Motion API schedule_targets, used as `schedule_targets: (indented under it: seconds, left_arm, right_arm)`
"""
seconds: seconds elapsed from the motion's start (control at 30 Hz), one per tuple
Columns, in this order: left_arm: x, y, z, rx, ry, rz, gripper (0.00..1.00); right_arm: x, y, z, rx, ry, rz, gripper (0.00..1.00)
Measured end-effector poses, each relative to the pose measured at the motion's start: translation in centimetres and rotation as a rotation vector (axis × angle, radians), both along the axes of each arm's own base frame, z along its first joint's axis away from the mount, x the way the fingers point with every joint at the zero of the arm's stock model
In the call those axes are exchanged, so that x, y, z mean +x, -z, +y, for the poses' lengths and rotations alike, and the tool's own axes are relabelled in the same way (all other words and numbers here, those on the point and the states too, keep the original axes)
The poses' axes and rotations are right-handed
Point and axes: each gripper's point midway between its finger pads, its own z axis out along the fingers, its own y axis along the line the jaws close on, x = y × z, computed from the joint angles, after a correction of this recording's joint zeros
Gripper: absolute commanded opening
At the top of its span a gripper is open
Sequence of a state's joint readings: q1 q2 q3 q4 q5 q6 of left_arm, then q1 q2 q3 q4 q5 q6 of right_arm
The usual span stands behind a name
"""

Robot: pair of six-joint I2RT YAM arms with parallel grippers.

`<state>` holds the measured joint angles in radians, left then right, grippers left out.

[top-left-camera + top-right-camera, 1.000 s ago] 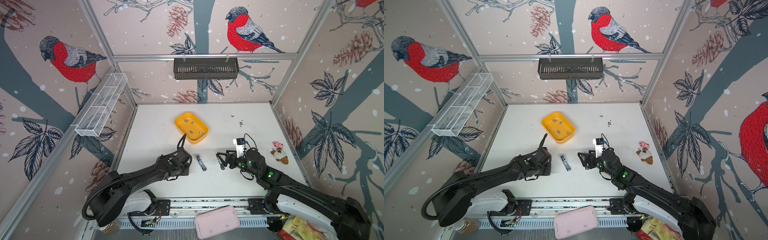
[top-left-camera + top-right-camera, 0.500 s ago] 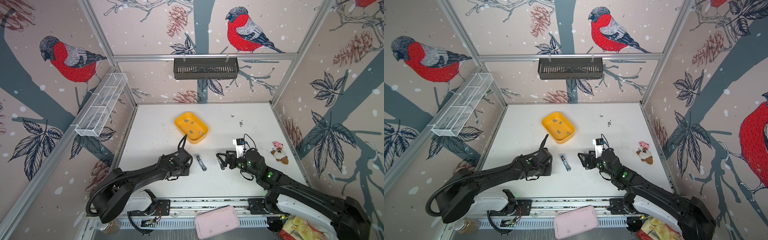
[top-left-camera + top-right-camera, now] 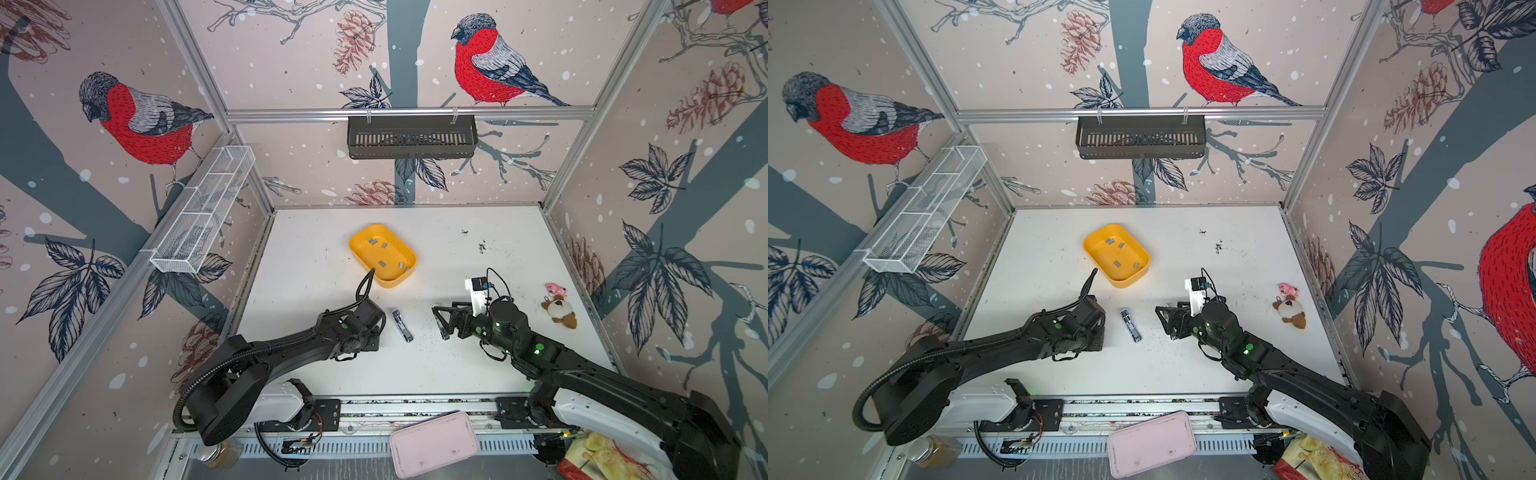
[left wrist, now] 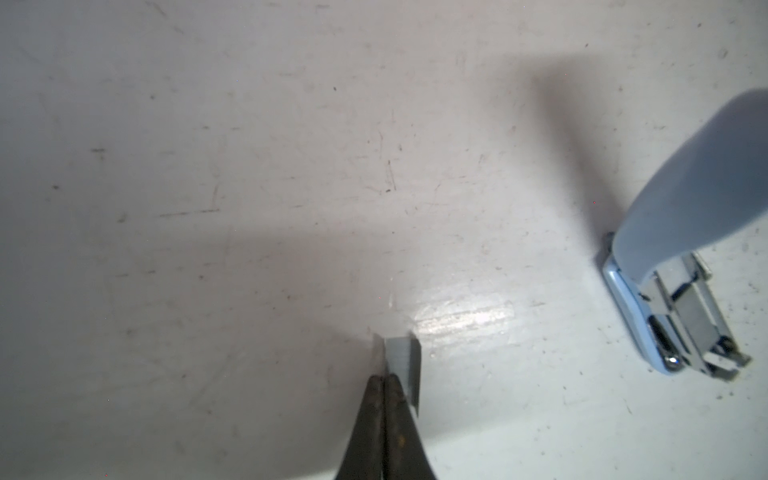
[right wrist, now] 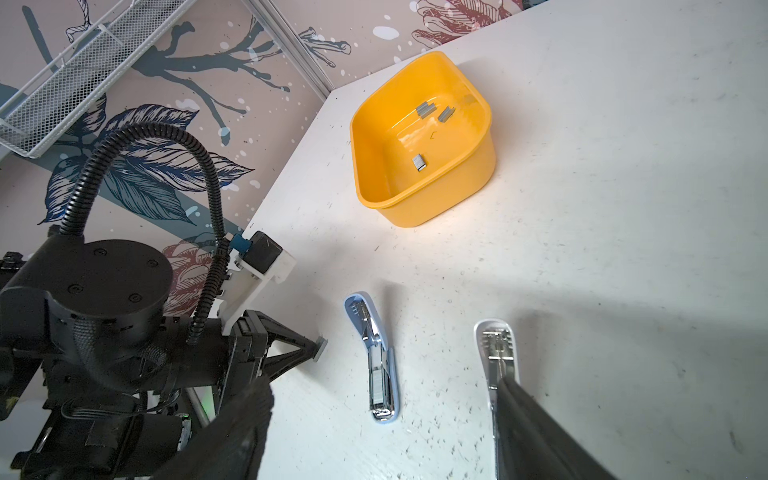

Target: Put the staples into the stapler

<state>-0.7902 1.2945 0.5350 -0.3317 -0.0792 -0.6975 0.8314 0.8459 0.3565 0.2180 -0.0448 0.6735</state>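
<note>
A pale blue mini stapler (image 3: 402, 325) (image 3: 1130, 325) lies hinged open on the white table between my two arms, its metal channel facing up (image 5: 376, 365) (image 4: 681, 299). My left gripper (image 4: 384, 378) (image 5: 316, 347) is shut on one grey strip of the staples (image 4: 401, 357), low over the table just left of the stapler. Several more staples (image 3: 382, 251) (image 5: 424, 110) lie in the yellow tray (image 3: 409, 253) (image 3: 1100, 249). My right gripper (image 3: 439, 322) (image 5: 380, 386) stands open right of the stapler, holding nothing. A second, white stapler (image 5: 496, 345) lies open beside one of its fingers, partly hidden.
A plush toy (image 3: 559, 309) lies at the right edge of the table. A pink box (image 3: 432, 444) sits on the front rail. A black basket (image 3: 411, 137) hangs on the back wall and a white wire basket (image 3: 203, 208) on the left wall.
My left gripper's jaws have closed the last bit onto the staple strip. Neither arm has visibly moved, and the stapler lies where it was.
</note>
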Motion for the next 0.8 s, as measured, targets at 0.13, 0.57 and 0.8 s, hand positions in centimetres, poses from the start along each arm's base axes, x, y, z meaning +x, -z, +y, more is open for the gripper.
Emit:
schedule_targets:
  seconds: [0.13,0.57,0.8]
  left_arm:
    - [0.0,0.1,-0.1,-0.004,0.002,-0.006,0.04]
    - [-0.4,-0.1,-0.6,-0.032,0.018,0.008,0.00]
    - [-0.8,-0.7,-1.2,-0.083,0.034,0.022,0.00]
  right_arm:
    - [0.0,0.2,0.0,-0.004,0.000,0.004,0.85]
    - [0.0,0.2,0.0,-0.004,0.000,0.004,0.85]
    - [0.0,-0.2,0.0,0.005,0.000,-0.004,0.85]
